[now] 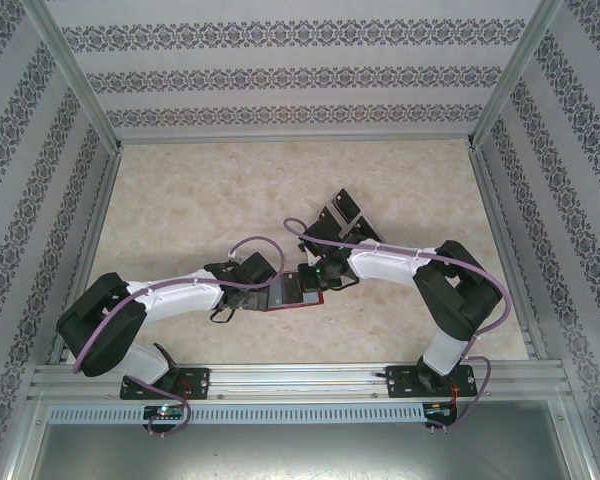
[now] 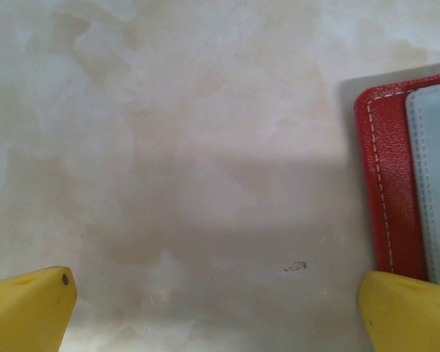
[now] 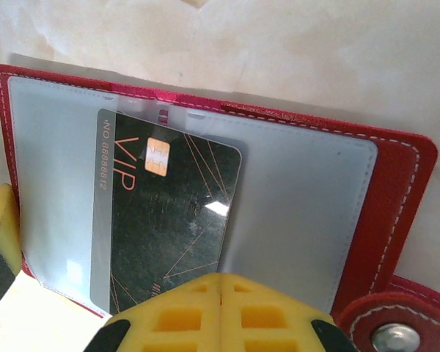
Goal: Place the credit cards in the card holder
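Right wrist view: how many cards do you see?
1. A black card lies on the open red wallet, its left edge tucked under a clear sleeve; more may be hidden inside.

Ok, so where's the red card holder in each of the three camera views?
Top external: the card holder lies open near the centre of the picture, slightly below the middle.
Left wrist: the card holder sits at the right edge, showing its red cover with white stitching.
Right wrist: the card holder spans most of the picture, open, with a black VIP card partly in its sleeve.
Shared landmark: the greyish clear sleeve inside the red cover.
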`<action>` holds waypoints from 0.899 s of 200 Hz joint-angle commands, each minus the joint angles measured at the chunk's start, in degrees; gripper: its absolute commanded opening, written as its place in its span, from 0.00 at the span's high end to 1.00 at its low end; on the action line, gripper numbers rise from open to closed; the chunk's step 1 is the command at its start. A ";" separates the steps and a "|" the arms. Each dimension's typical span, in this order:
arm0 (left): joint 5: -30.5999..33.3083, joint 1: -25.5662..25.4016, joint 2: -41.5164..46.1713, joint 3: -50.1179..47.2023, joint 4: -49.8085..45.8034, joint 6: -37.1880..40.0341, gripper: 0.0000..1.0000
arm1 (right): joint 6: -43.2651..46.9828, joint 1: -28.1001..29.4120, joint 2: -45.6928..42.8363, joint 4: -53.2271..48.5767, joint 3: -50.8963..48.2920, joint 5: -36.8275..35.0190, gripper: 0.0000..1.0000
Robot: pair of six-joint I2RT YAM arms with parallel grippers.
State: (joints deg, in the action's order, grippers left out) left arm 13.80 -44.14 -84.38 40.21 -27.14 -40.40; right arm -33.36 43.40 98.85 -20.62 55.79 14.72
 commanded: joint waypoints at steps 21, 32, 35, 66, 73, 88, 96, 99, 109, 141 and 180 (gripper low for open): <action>-0.27 0.54 -0.28 -1.54 0.67 -0.47 0.00 | 0.80 0.68 1.69 -0.74 1.77 -0.60 1.00; -0.26 0.55 -0.33 -1.54 0.71 -0.39 0.00 | 0.84 0.73 2.00 -0.74 2.04 -0.49 1.00; -0.27 0.55 -0.41 -1.55 0.92 -0.36 0.00 | 0.85 0.79 2.04 -0.74 2.15 -0.44 1.00; -0.44 0.54 -0.64 -1.37 1.17 -0.40 0.00 | 0.61 1.19 2.47 -0.65 2.77 -0.31 1.00; -0.43 0.55 -0.65 -1.38 1.23 -0.38 0.00 | 0.59 1.25 2.62 -0.57 2.96 -0.22 1.00; -0.44 0.55 -0.82 -1.36 1.24 -0.30 0.00 | 0.45 1.51 3.08 -0.39 3.14 -0.02 1.00; -0.50 0.55 -0.79 -1.36 1.31 -0.33 0.00 | 0.25 1.58 3.32 -0.21 3.34 0.20 1.00; -0.55 0.54 -0.79 -1.36 1.30 -0.32 0.00 | 0.24 1.68 3.49 -0.19 3.31 0.22 1.00; -0.52 0.55 -0.79 -1.36 1.30 -0.29 0.00 | 0.18 1.94 3.74 -0.04 3.43 0.27 1.00; -0.53 0.55 -0.88 -1.37 1.47 -0.28 0.00 | -0.48 2.67 3.98 0.49 3.70 0.74 1.00; -0.62 0.54 -1.23 -1.32 1.65 -0.29 0.00 | -1.44 3.11 4.84 1.61 4.21 1.68 1.00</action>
State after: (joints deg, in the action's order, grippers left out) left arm 13.76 -44.14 -84.38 40.07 -26.74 -40.42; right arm -33.52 45.84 102.26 -19.90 58.48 15.09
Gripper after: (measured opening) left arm 0.999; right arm 0.058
